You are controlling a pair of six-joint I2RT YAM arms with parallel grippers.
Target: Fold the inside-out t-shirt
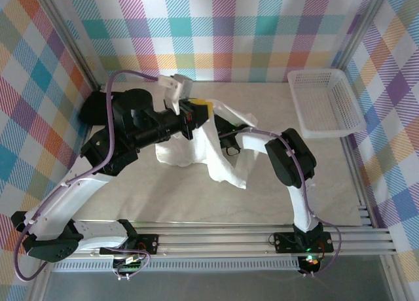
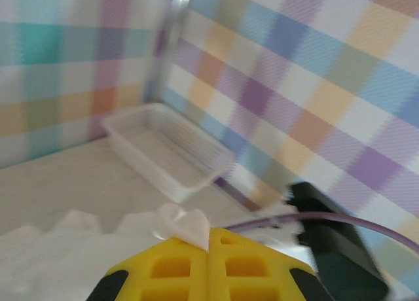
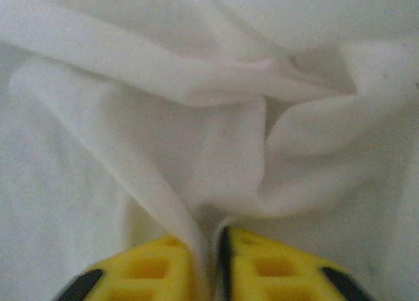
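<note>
The white t-shirt hangs bunched between the two arms above the middle of the table, its lower edge trailing toward the near side. My left gripper is raised at its upper left, yellow fingers pressed together with a small tuft of the white t-shirt pinched between them. My right gripper is buried in the cloth from the right. In the right wrist view a fold of the t-shirt runs down between the nearly closed yellow fingers.
A white plastic basket stands at the table's far right, seen as the basket in the left wrist view. A black garment lies behind the left arm. Checked walls enclose the table.
</note>
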